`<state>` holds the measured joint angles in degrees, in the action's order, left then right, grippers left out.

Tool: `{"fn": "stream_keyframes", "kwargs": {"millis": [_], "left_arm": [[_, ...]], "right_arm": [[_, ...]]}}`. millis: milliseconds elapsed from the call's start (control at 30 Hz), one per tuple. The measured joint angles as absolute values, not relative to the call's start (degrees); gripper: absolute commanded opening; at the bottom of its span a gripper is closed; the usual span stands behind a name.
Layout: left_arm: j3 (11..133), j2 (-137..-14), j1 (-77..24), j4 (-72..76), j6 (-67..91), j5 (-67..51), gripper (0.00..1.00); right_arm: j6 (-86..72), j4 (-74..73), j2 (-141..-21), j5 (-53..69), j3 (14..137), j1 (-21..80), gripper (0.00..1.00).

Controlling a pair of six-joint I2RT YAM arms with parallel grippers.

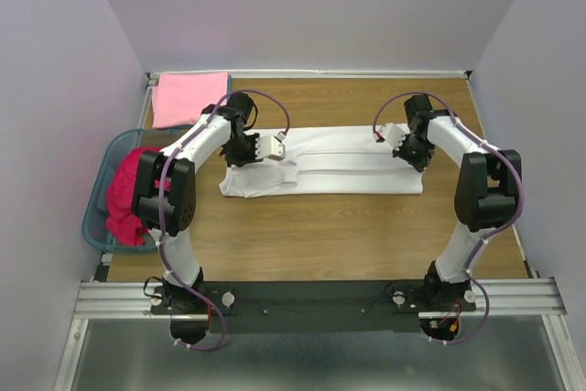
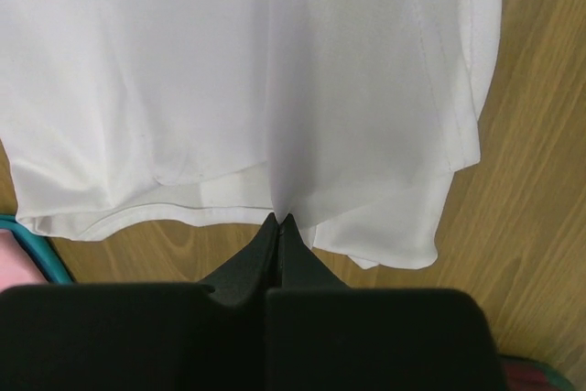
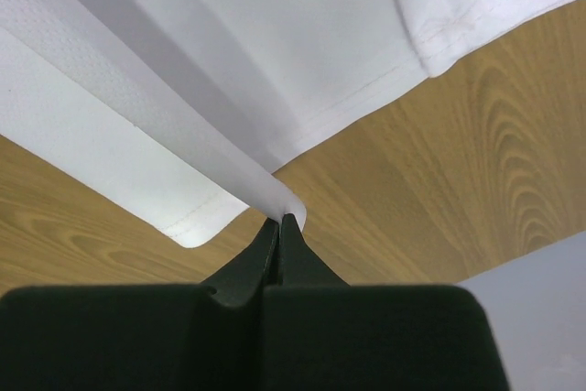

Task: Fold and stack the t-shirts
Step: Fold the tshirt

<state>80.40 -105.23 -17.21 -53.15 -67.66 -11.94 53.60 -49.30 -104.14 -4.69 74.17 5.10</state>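
Observation:
The white t-shirt [image 1: 339,167] lies as a long strip across the middle of the table. My left gripper [image 1: 245,149] is shut on its left end; in the left wrist view the gripper [image 2: 278,219] pinches a fold of the white cloth [image 2: 275,70]. My right gripper [image 1: 409,148] is shut on its right end; in the right wrist view the gripper [image 3: 280,219] pinches a rolled edge of the white shirt [image 3: 256,52]. The light pink t-shirt [image 1: 189,98] lies folded at the back left corner. The magenta-red t-shirt [image 1: 128,194] is bunched in the basket.
A teal plastic basket [image 1: 99,203] stands off the table's left edge, its rim showing in the left wrist view [image 2: 37,249]. Bare wooden table [image 1: 320,235] lies in front of the white shirt. Grey walls close in at the back and sides.

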Motion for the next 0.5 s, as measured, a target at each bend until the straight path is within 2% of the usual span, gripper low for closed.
{"fn": "stream_keyframes", "kwargs": {"millis": [500], "left_arm": [[83.90, -109.25, -16.47, -52.21, -67.72, -11.99, 0.00]], "right_arm": [[54.02, -49.28, -111.15, -4.67, 80.73, 4.78, 0.01]]}}
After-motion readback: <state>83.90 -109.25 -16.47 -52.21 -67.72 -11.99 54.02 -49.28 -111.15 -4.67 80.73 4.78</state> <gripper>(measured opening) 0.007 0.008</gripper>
